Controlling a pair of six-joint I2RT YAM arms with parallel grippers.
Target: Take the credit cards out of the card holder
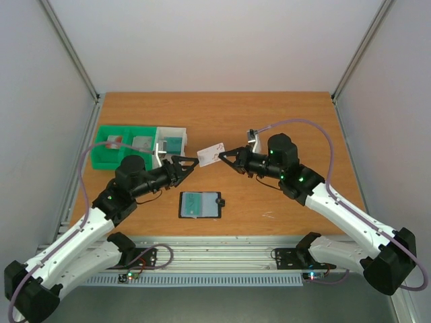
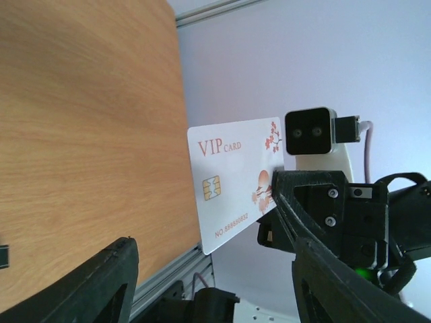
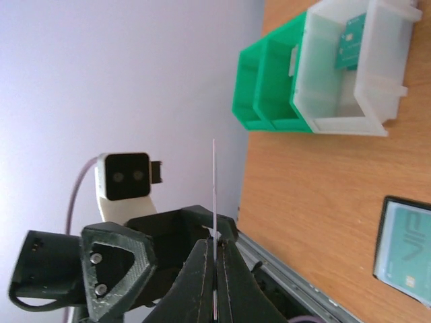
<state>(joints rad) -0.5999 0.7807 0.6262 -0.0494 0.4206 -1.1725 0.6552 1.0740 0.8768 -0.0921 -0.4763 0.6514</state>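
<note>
A white credit card (image 1: 211, 155) marked VIP is held in the air above the table's middle. My right gripper (image 1: 223, 157) is shut on its right end. In the right wrist view the card (image 3: 214, 188) shows edge-on between the closed fingers (image 3: 202, 276). My left gripper (image 1: 190, 162) is open, just left of the card. In the left wrist view the card (image 2: 232, 182) stands ahead of my open left gripper (image 2: 215, 286), apart from it. The black card holder (image 1: 201, 204) lies open on the table with a teal-green card (image 1: 194, 204) in it, and it also shows in the right wrist view (image 3: 406, 247).
A green two-compartment tray (image 1: 108, 156) and a white tray (image 1: 161, 134) stand at the back left. The white tray (image 3: 377, 101) holds a teal card (image 3: 351, 42). The table's metal rail (image 1: 222, 249) runs along the near edge.
</note>
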